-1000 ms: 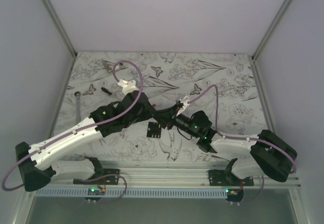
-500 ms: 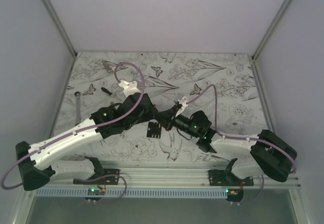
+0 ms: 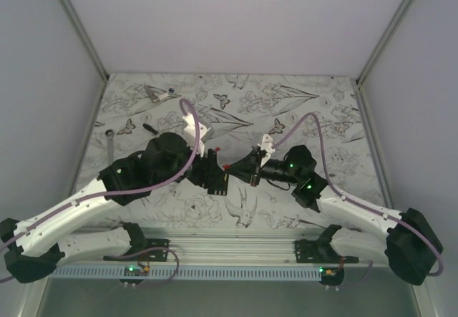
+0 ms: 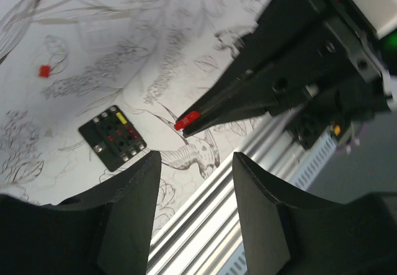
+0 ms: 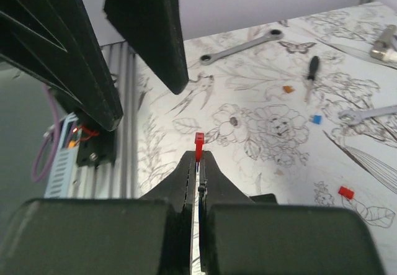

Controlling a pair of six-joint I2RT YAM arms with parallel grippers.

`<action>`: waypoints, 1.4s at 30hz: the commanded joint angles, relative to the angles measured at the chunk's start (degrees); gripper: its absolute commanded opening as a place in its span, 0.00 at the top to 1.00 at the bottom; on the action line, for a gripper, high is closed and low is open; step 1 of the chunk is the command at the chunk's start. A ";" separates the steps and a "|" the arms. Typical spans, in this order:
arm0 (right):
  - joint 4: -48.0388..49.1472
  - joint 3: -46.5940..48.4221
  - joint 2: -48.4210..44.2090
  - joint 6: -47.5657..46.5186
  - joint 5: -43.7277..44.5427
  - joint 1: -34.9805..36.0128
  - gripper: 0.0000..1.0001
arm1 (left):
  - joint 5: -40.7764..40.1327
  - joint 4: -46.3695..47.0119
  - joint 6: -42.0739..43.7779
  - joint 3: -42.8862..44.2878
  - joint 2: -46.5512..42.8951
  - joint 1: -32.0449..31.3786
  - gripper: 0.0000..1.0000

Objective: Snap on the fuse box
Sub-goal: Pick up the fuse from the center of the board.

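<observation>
My right fingers [image 5: 200,163] clench a tiny red fuse [image 5: 198,139] while my left fingers [image 4: 133,207] spread empty above the fuse box [image 4: 113,137], which lies flat at lower left of the left wrist view: probably light, stiff plastic, best pinched by its side edges.

fuse box [image 4: 113,137] x1 | red fuse [image 5: 198,143] [image 5: 345,192] x2 | blue fuse [image 5: 316,119] x1 | orange fuse [image 5: 288,89] x1 | wrench [image 5: 239,48] [image 5: 372,113] x2 | screwdriver [image 5: 312,70] x1

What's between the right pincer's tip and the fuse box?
Left wrist view: only bare printed table cover between the fuse box and the right pincer, which pinches a small red piece.
</observation>
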 commanded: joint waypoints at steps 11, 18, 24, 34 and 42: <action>-17.89 5.48 -6.83 -9.46 -19.35 -2.80 1.00 | 21.17 0.53 22.18 4.08 3.06 0.07 0.58; -17.72 5.47 -6.42 -9.93 -20.19 -3.12 1.00 | 23.25 0.57 24.38 5.00 6.18 0.16 0.69; -16.63 5.13 -6.14 -9.37 -20.76 -3.44 1.00 | 24.81 0.62 25.44 4.27 6.77 0.16 0.71; -15.46 4.76 -6.25 -8.69 -21.25 -3.65 1.00 | 21.69 0.54 25.65 2.74 7.29 0.73 0.73; -15.50 4.50 -6.31 -8.64 -20.77 -3.72 1.00 | 22.56 0.52 25.38 2.44 7.64 2.30 0.73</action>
